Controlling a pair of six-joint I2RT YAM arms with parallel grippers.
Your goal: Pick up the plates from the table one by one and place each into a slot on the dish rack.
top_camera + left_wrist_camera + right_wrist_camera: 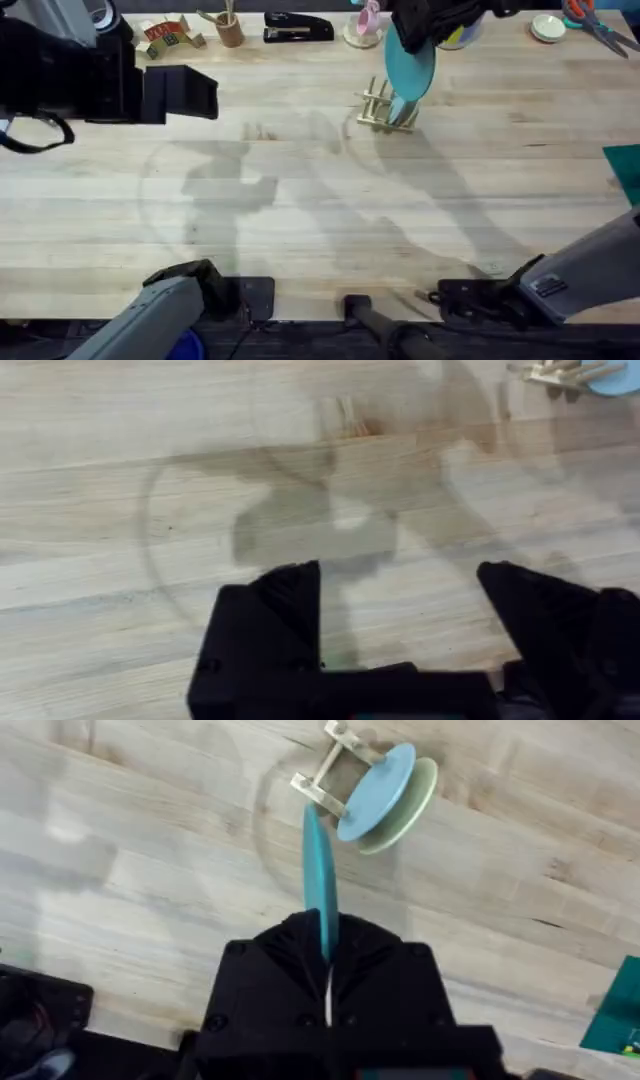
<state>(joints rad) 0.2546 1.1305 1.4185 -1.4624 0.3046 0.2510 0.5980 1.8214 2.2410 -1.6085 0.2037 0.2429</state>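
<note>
My right gripper (pixel 418 32) is shut on a bright turquoise plate (pixel 410 65) and holds it upright just above the dish rack (pixel 383 108) at the far middle of the table (pixel 300 200). The right wrist view has this plate (pixel 320 880) edge-on between the fingers of my right gripper (pixel 326 938). Beyond it, a pale blue plate (pixel 376 790) and a cream plate (pixel 410 812) stand in the rack (pixel 330 768). My left gripper (pixel 400 600) hangs open and empty over bare wood at the far left (pixel 190 95). A corner of the rack (pixel 560 372) appears in its wrist view.
Along the far edge stand a black stapler (pixel 298 27), a brown cup with sticks (pixel 229 30), small boxes (pixel 165 38), a pink item (pixel 368 22), a tape roll (pixel 548 28) and scissors (pixel 600 25). A teal object (pixel 625 165) lies at the right edge.
</note>
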